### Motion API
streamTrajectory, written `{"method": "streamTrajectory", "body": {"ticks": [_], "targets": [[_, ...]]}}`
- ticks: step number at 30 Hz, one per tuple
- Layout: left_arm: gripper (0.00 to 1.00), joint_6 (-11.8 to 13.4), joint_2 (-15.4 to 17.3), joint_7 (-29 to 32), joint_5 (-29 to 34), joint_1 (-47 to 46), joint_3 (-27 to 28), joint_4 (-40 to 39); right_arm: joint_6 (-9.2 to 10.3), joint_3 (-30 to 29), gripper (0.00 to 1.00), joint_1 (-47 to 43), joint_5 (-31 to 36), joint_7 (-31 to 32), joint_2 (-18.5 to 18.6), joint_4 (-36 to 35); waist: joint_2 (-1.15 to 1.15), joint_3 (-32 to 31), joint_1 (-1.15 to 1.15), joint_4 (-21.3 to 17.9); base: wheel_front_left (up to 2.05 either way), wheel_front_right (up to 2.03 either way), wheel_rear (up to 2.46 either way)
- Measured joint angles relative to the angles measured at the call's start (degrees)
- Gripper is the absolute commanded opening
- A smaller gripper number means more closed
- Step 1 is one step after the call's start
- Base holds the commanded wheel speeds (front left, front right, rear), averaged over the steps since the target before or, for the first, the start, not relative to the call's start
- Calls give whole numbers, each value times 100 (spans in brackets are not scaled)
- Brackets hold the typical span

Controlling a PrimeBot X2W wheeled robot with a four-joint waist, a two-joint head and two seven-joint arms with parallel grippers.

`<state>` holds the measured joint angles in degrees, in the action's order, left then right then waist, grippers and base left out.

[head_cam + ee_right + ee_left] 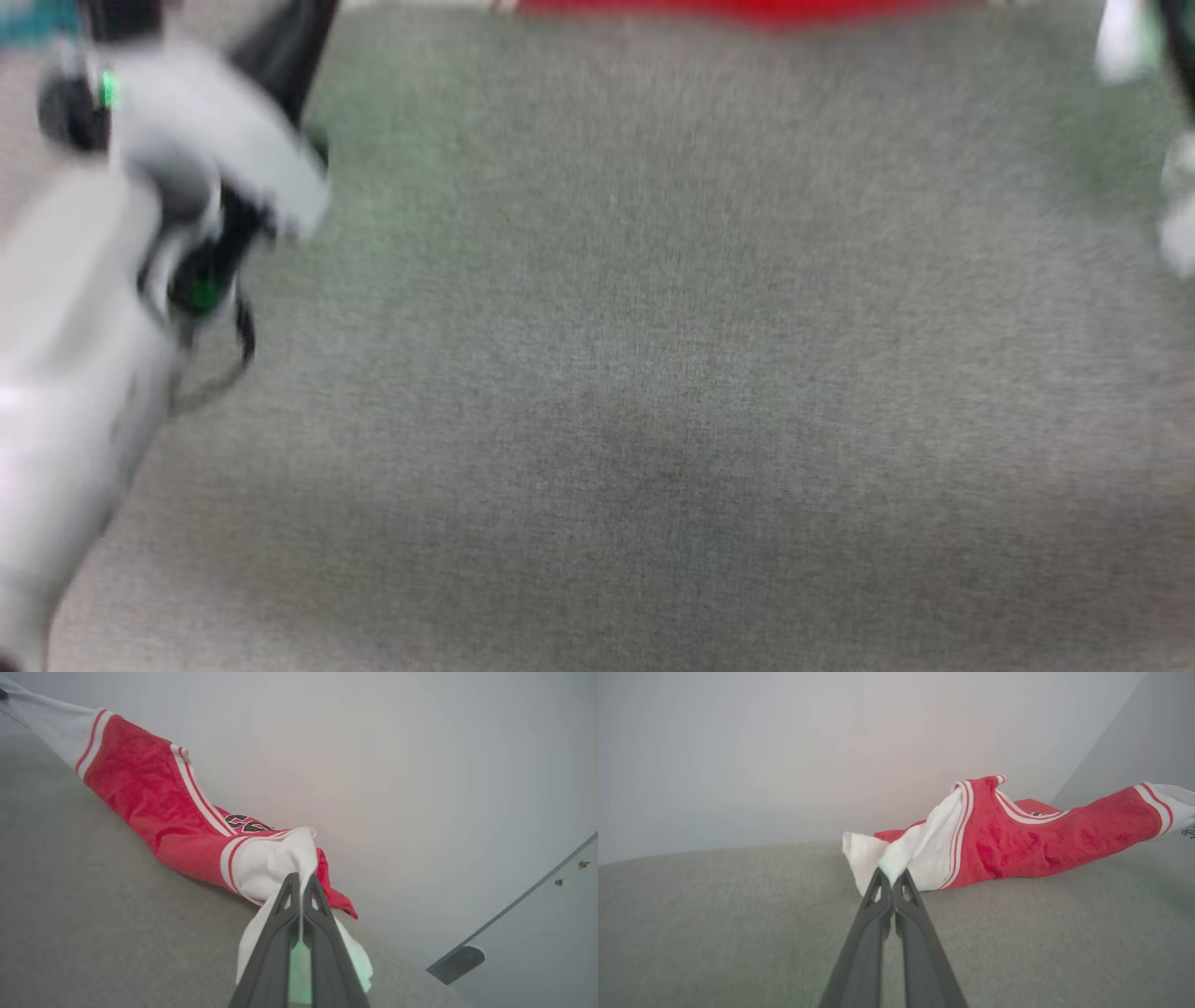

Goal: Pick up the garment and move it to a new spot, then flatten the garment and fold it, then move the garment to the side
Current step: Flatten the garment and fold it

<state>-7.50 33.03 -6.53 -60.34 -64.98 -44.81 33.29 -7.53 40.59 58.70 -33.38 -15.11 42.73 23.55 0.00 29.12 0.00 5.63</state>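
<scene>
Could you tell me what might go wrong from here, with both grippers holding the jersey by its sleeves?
1. The left gripper and right gripper each pinch a small fold of white sleeve end at their tips; a pull could slip it free.
2. The garment sags twisted onto the grey surface between them, so dragging may bunch it rather than flatten it.
3. The blurred head view may make placement hard to judge.

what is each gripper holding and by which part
Both hold the garment: the left gripper is shut on one white sleeve end, the right gripper on the other white sleeve end.
</scene>
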Motion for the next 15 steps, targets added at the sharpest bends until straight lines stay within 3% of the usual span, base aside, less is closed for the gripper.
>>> {"method": "streamTrajectory", "body": {"ticks": [5,15], "targets": [[0,125,452,-233,-277,1246,-9,-688,0,-103,0,-1215,16,0,424,-598,0,-524,0,-33,0,0,0],[0,821,1072,-651,-520,3413,-100,-2164,0,-142,0,-3163,136,22,1133,-1529,0,-1305,0,-118,0,0,0]]}}
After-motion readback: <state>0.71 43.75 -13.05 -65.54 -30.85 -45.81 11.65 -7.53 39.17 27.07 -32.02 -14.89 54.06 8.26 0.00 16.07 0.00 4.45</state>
